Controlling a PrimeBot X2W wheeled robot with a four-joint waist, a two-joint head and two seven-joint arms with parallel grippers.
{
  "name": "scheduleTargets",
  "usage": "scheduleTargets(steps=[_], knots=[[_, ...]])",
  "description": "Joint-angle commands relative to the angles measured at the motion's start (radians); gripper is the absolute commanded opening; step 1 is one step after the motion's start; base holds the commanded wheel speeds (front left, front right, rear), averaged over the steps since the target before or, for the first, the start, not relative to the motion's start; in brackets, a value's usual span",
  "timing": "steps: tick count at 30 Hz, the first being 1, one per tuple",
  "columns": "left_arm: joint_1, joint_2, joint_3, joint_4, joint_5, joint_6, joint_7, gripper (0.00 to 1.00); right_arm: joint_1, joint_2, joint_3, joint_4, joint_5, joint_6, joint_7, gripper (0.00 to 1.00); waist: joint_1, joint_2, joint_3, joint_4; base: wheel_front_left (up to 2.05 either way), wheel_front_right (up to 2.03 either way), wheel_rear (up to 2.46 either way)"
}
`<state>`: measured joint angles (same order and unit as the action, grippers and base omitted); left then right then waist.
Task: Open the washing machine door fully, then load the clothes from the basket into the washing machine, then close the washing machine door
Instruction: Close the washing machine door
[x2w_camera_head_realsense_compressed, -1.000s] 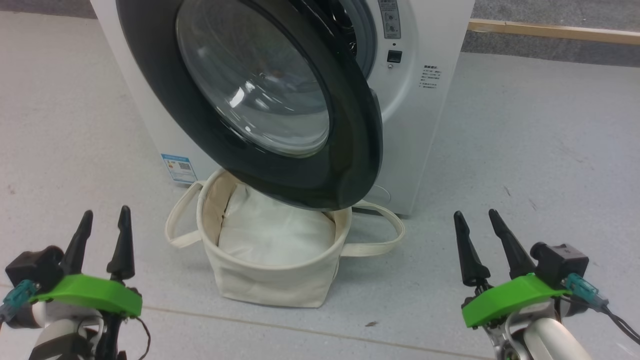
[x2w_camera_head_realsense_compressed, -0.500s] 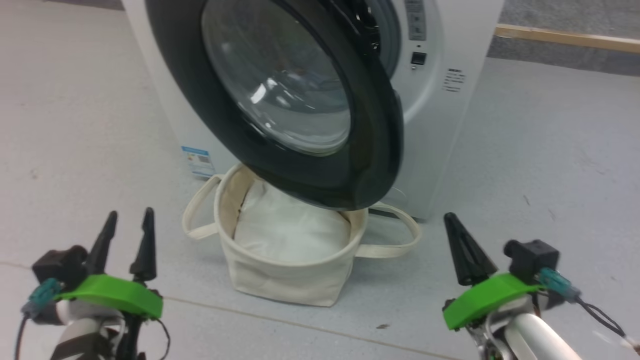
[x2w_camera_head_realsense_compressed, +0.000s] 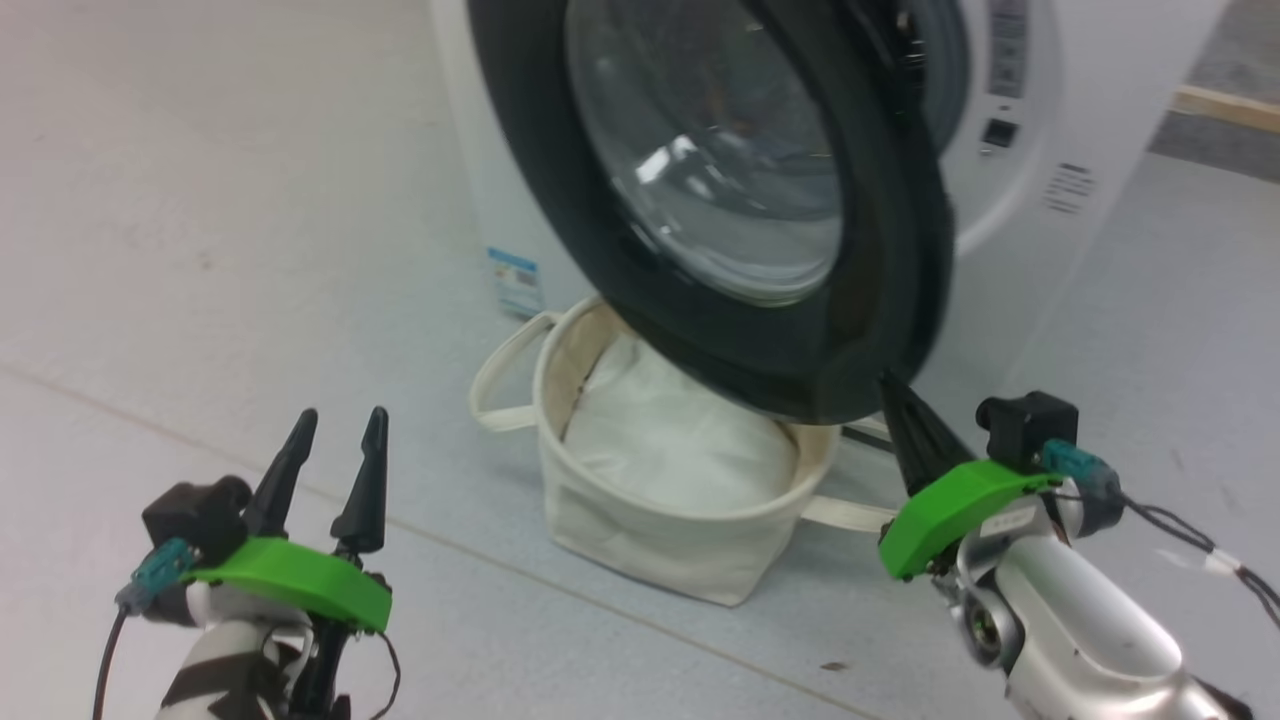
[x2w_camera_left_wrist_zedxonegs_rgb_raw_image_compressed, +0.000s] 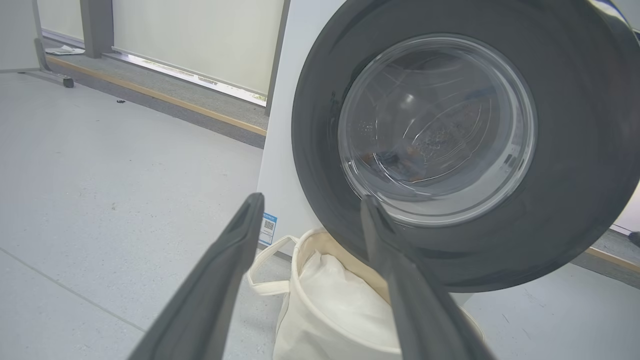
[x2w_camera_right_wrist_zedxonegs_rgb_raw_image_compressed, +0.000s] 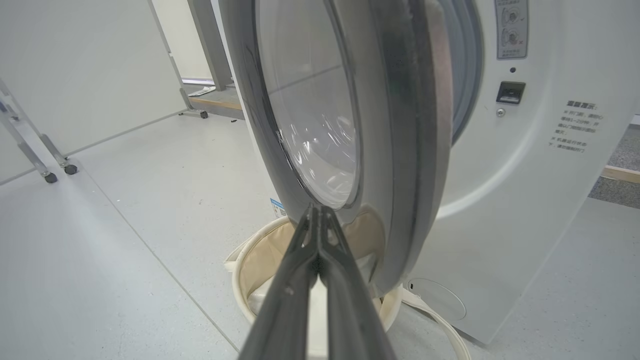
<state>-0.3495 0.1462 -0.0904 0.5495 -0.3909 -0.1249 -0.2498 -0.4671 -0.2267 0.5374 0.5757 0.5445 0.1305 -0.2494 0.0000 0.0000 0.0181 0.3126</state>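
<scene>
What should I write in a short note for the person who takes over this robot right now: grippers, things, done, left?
Left gripper: open, empty, low to the left of the basket.
Right gripper: shut, empty, near the lower rim of the washing machine door.
Door: partly open, over the basket, which stands before the washing machine and holds a white bundle.
Done: unclear; blue and orange-brown bits behind the glass may be the clothes, already inside.
Left: look inside, then load or close the door.
</scene>
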Motion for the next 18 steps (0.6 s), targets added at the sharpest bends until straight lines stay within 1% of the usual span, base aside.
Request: scheduleTargets(steps=[1, 6, 9, 14, 18], knots=[[-0.063, 0.018, 0.021, -0.037, -0.012, -0.006, -0.012, 1.00, -0.049, -0.008, 0.011, -0.001, 0.004, 0.000, -0.012, 0.00, 0.0000, 0.0000, 0.021, 0.040, 0.00, 0.00, 0.00], [-0.083, 0.021, 0.002, -0.045, -0.026, -0.006, -0.012, 1.00, -0.108, -0.017, -0.019, 0.061, 0.003, 0.000, -0.012, 0.00, 0.0000, 0.0000, 0.056, 0.080, 0.00, 0.00, 0.00], [-0.093, 0.021, -0.003, -0.050, -0.034, -0.006, -0.012, 1.00, -0.131, -0.024, -0.017, 0.088, -0.003, 0.000, -0.012, 0.00, 0.0000, 0.0000, 0.075, 0.096, 0.00, 0.00, 0.00], [-0.113, 0.008, -0.021, -0.052, -0.042, -0.006, -0.012, 1.00, -0.153, -0.048, -0.062, 0.112, -0.028, 0.000, -0.012, 0.00, 0.0000, 0.0000, 0.094, 0.128, 0.00, 0.00, 0.00], [-0.119, 0.003, -0.028, -0.057, -0.046, -0.006, -0.012, 1.00, -0.161, -0.068, -0.092, 0.126, -0.049, 0.000, -0.012, 0.00, 0.0000, 0.0000, 0.111, 0.140, 0.00, 0.00, 0.00]])
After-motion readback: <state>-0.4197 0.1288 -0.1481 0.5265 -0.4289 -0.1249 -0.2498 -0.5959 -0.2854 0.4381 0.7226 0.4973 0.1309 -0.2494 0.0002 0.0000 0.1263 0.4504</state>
